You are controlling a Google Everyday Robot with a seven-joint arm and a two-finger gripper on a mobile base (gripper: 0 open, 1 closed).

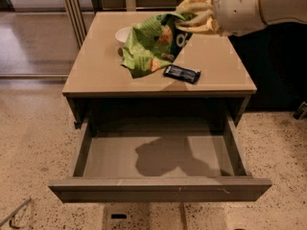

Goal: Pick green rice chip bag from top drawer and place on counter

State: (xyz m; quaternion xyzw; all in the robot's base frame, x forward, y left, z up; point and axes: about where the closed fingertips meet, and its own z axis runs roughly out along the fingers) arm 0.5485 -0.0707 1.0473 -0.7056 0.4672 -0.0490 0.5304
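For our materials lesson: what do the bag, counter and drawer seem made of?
The bag looks like glossy foil or plastic film: it crumples and glints, gripped by the claw above the counter. The counter looks like tan laminate or wood, smooth with faint sheen. The drawer looks like matte grey-brown board, perhaps laminate: dull faces.
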